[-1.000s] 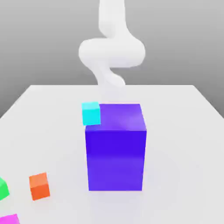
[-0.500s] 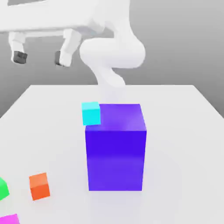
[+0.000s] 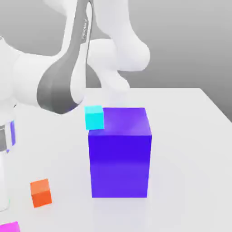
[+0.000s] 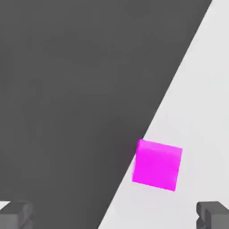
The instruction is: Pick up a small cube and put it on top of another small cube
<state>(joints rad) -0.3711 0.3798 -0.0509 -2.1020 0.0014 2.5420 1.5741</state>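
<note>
Small cubes lie on the white table [image 3: 190, 136]. An orange cube [image 3: 41, 192] and a magenta cube [image 3: 9, 226] sit near the front at the exterior view's left. A cyan cube [image 3: 94, 117] rests on top of a large blue block [image 3: 120, 152], at its left edge. My arm [image 3: 59, 86] hangs low over the exterior view's left foreground. In the hand view my gripper [image 4: 114, 218] is open, its dark fingertips [image 4: 15, 214] wide apart with nothing between them. The magenta cube [image 4: 157, 164] lies beneath the hand, close to the table's edge and apart from both fingers.
The large blue block stands upright in the middle of the table, much taller than the small cubes. Beyond the table's edge [image 4: 147, 134] there is dark floor [image 4: 67, 89]. My arm's grey-and-white link covers the table's left side in the exterior view.
My arm has swung down from the back of the scene into the exterior view's left foreground and now covers the green cube. None of the cubes has moved.
</note>
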